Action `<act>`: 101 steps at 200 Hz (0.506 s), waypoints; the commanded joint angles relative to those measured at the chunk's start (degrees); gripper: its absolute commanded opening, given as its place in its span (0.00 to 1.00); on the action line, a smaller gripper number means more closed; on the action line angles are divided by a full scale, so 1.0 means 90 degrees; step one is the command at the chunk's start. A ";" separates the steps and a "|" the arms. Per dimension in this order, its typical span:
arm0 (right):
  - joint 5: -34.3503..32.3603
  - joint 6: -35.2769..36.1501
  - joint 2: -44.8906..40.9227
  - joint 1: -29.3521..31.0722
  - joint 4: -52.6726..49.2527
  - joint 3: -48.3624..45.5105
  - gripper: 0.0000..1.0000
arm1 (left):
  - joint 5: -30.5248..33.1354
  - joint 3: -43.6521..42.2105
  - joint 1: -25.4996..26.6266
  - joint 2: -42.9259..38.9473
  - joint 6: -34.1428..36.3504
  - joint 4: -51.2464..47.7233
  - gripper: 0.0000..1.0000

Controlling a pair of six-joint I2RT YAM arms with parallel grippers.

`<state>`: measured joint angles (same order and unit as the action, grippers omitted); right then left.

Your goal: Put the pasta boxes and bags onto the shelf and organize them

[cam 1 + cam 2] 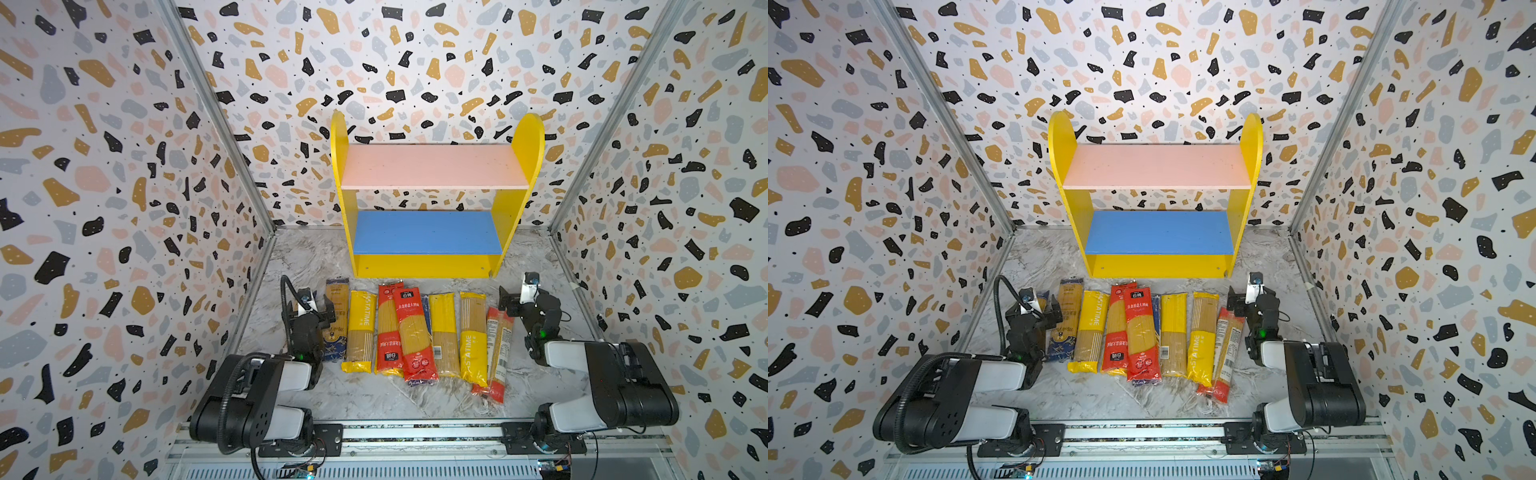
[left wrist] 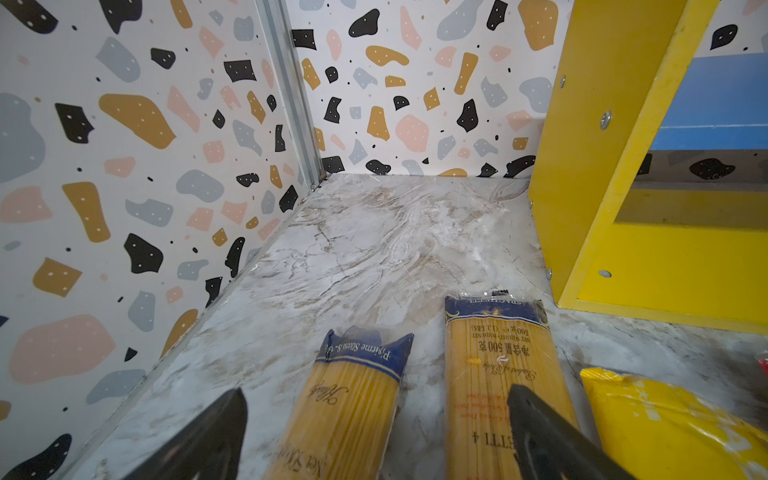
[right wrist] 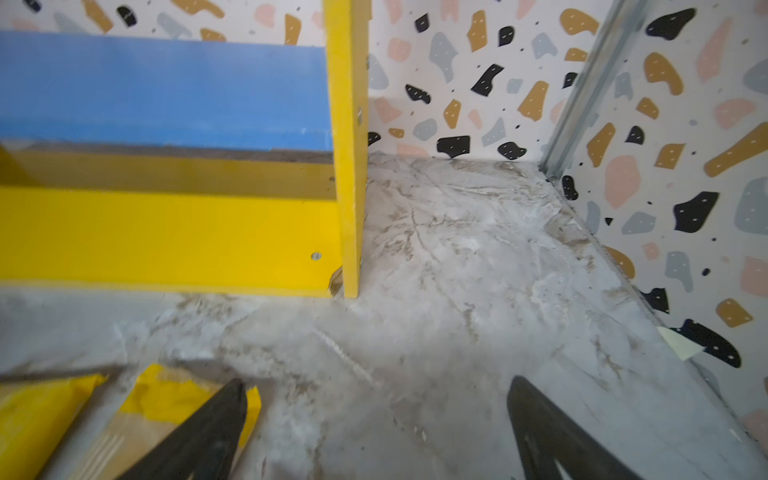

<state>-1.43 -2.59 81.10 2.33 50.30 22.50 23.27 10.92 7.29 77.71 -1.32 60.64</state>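
Long, narrow spaghetti packets (image 1: 444,332) in crinkly yellow, red and blue plastic lie flat in a row on the marbled tabletop (image 1: 374,399) in front of the shelf (image 1: 424,266), long axes pointing toward it, one red packet (image 1: 415,336) slanting across its neighbours. The shelf has round-topped yellow sides (image 1: 527,149), a pink board (image 1: 432,166) above and a blue board (image 1: 428,232) below. The left hand (image 2: 376,390), jaws spread wide, hangs over a blue-and-gold packet (image 2: 353,415) at the left end; the right hand (image 3: 377,380), equally spread, hangs over marble.
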 commanded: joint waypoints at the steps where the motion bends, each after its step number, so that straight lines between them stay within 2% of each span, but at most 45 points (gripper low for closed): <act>1: -0.0915 -0.0772 -0.0630 0.0273 -0.1304 0.0331 0.99 | 0.0485 0.0735 -0.0029 -0.0450 -0.0221 -0.1078 0.92; 14: -0.1445 -0.1215 -0.0915 0.0548 -0.1959 0.0548 0.99 | 0.0762 0.0993 0.0064 -0.0693 -0.0272 -0.1606 0.92; 46: -0.1438 -0.2170 -0.1275 0.1072 -0.4161 0.1560 0.99 | 0.1346 0.1532 0.0637 -0.1413 -0.0695 -0.2798 0.92; 65: -0.1091 -0.2250 -0.1441 0.1398 -0.4617 0.1641 0.99 | 0.1722 0.1889 0.1295 -0.1667 -0.0867 -0.3683 0.92; 79: -0.0774 -0.2132 -0.1556 0.1883 -0.4976 0.1702 0.99 | 0.2130 0.2158 0.1826 -0.1756 -0.1005 -0.4376 0.92; 101: -0.1302 -0.2265 -0.1537 0.2954 -0.5726 0.1960 0.99 | 0.2307 0.2608 0.2570 -0.1982 -0.1473 -0.5642 0.89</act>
<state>-10.94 -20.32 67.96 19.99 11.57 36.75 38.52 29.91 24.40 62.26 -9.02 26.22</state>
